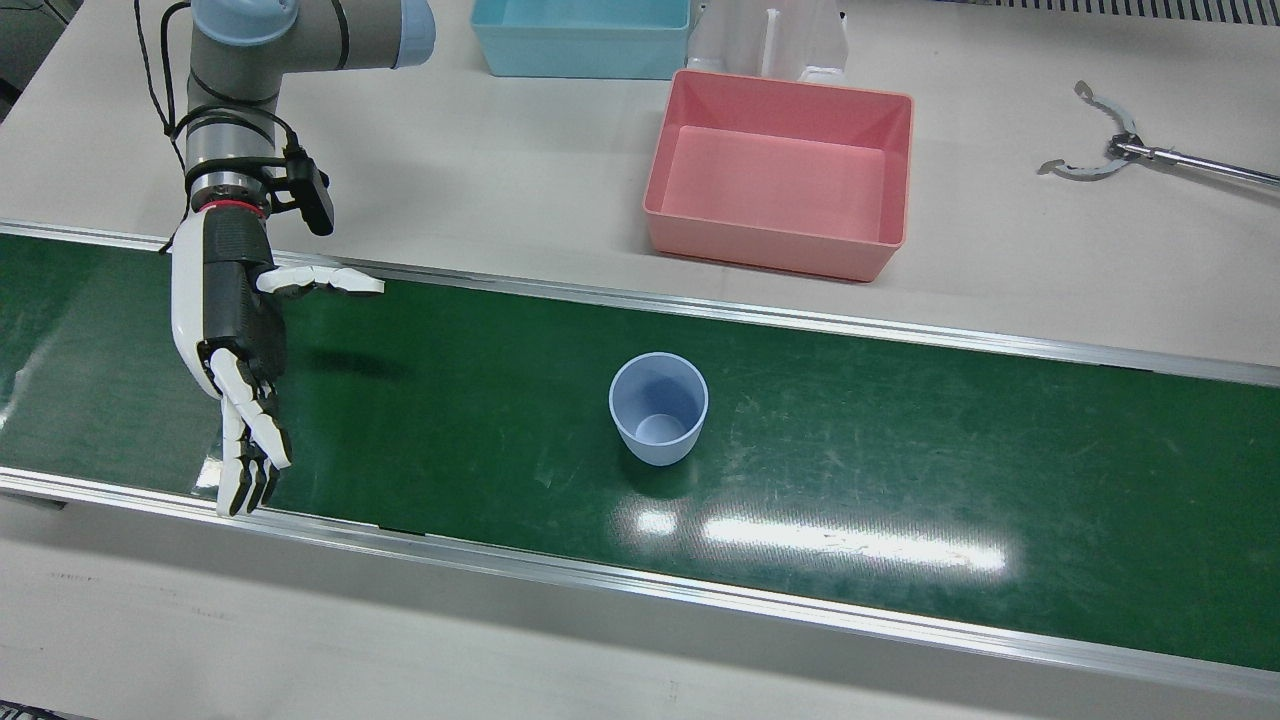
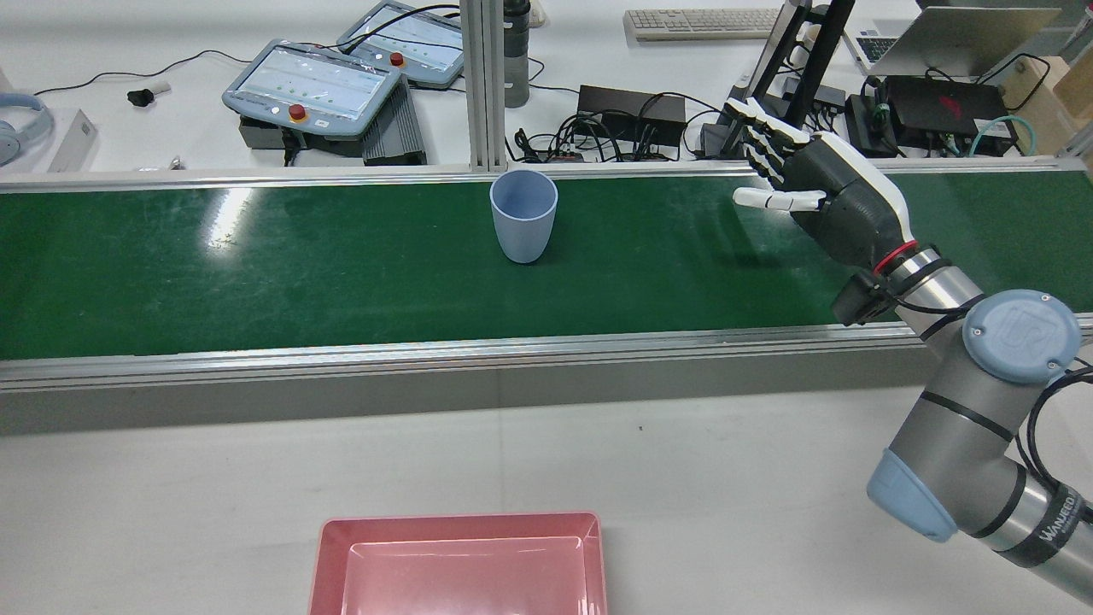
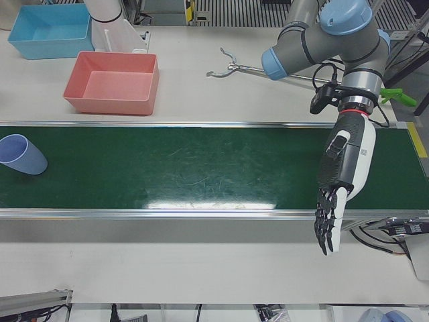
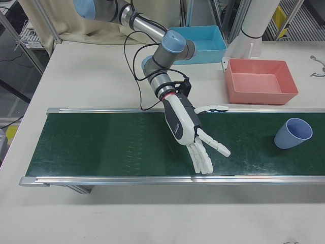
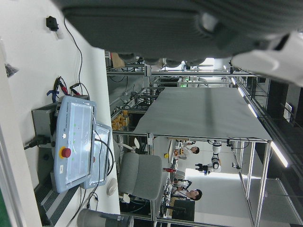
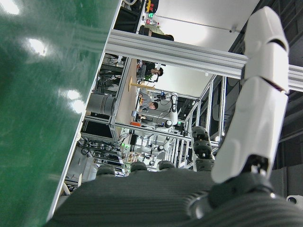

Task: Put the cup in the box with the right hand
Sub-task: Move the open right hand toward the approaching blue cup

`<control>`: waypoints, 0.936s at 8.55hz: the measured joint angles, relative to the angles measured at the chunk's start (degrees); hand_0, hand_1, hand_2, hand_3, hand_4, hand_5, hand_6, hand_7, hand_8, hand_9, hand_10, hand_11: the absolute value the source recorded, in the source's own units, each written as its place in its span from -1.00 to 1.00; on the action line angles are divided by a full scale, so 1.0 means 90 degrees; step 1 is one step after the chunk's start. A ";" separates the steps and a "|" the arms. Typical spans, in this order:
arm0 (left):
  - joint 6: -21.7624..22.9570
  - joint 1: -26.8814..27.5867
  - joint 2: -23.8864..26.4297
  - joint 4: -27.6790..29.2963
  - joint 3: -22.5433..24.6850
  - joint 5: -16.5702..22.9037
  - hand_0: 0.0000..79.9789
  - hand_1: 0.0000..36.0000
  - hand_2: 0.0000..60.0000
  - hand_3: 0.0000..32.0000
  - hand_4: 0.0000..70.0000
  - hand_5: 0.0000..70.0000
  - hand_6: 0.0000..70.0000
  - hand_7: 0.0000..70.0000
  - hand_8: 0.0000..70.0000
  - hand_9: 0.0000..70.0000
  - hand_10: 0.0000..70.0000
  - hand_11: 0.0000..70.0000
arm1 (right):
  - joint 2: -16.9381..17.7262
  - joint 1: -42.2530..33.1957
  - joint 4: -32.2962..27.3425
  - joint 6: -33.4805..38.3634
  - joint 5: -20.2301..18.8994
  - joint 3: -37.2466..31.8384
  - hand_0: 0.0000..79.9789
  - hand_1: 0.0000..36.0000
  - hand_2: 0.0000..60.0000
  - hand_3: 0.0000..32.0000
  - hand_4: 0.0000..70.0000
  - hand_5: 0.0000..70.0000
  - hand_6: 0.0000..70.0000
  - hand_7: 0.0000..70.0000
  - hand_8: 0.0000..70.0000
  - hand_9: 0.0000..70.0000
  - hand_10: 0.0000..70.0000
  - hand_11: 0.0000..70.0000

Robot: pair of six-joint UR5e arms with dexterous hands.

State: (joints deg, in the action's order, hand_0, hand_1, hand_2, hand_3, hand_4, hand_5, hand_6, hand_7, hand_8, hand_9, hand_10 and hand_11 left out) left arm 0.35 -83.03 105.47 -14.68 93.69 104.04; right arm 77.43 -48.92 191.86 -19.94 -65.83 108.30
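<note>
A light blue cup (image 1: 658,408) stands upright and empty on the green belt (image 1: 900,440); it also shows in the rear view (image 2: 523,215), the left-front view (image 3: 21,155) and the right-front view (image 4: 293,133). The pink box (image 1: 770,250) is empty on the table behind the belt, and shows in the rear view (image 2: 461,523) and the right-front view (image 4: 261,96). My right hand (image 1: 235,340) is open and empty above the belt, well off to the cup's side (image 2: 824,192) (image 4: 190,129). My left hand (image 3: 343,181) is open and empty at the belt's other end.
A blue bin (image 1: 580,40) and a white stand (image 1: 770,40) sit behind the pink box. A metal grabber tool (image 1: 1110,150) lies on the table. Aluminium rails (image 1: 700,590) edge the belt. Teach pendants (image 2: 312,90) and cables lie beyond the belt.
</note>
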 measured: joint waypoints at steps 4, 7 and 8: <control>0.0000 -0.0003 0.0000 0.0000 0.0000 0.0000 -1.00 -1.00 -1.00 -1.00 -1.00 -1.00 -1.00 -1.00 -1.00 -1.00 -1.00 -1.00 | -0.0006 0.0119 0.0000 -0.0010 0.0109 0.0004 0.24 0.10 -0.59 -1.00 -1.00 -0.86 -1.00 -1.00 -1.00 -1.00 -1.00 -1.00; 0.0000 -0.0001 0.0000 0.0000 0.0000 0.0001 -1.00 -1.00 -1.00 -1.00 -1.00 -1.00 -1.00 -1.00 -1.00 -1.00 -1.00 -1.00 | -0.0016 0.0153 0.0000 -0.0019 0.0135 0.0004 0.23 0.20 -0.56 -1.00 -1.00 -0.86 -1.00 -1.00 -1.00 -1.00 -1.00 -1.00; 0.0000 -0.0001 0.0000 0.0000 0.0000 0.0002 -1.00 -1.00 -1.00 -1.00 -1.00 -1.00 -1.00 -1.00 -1.00 -1.00 -1.00 -1.00 | -0.0015 0.0157 0.0000 -0.0018 0.0136 0.0003 0.23 0.19 -0.60 -1.00 -1.00 -0.86 -1.00 -1.00 -1.00 -1.00 -1.00 -1.00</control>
State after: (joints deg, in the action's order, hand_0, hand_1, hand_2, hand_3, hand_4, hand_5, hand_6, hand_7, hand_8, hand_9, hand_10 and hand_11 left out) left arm 0.35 -83.03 105.47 -14.68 93.69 104.05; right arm 77.29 -47.51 191.86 -20.10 -64.61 108.33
